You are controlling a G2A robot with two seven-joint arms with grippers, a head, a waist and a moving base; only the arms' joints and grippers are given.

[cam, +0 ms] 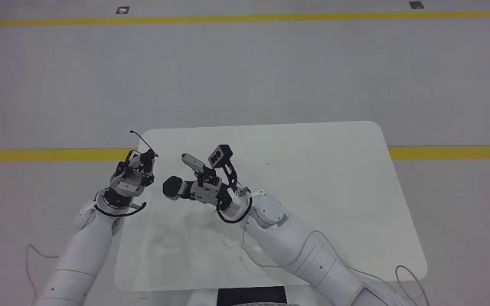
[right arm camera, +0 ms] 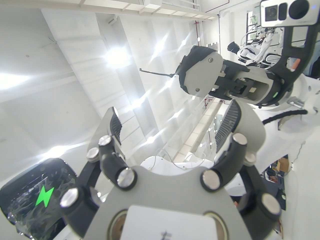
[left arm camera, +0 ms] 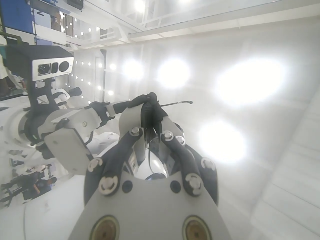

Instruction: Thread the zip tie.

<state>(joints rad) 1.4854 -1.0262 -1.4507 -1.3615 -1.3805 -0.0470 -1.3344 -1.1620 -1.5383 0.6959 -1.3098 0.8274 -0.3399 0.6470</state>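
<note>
A thin black zip tie (cam: 138,140) is pinched in my left gripper (cam: 146,158), which is shut on it above the table's left edge. In the left wrist view, the left gripper (left arm camera: 150,102) has its fingertips pressed together, and the zip tie (left arm camera: 177,103) sticks out past them with its small head at the far end. My right gripper (cam: 181,175) hovers just to the right of the left one, open and holding nothing. The right wrist view has my right gripper (right arm camera: 172,121) spread wide, with the zip tie (right arm camera: 155,73) and the left gripper (right arm camera: 182,76) beyond it.
The white table (cam: 321,199) lies under both arms, with bare surface to the right and toward the back. Grey floor with yellow lines (cam: 245,18) surrounds it. A cable (cam: 249,245) runs along the right arm.
</note>
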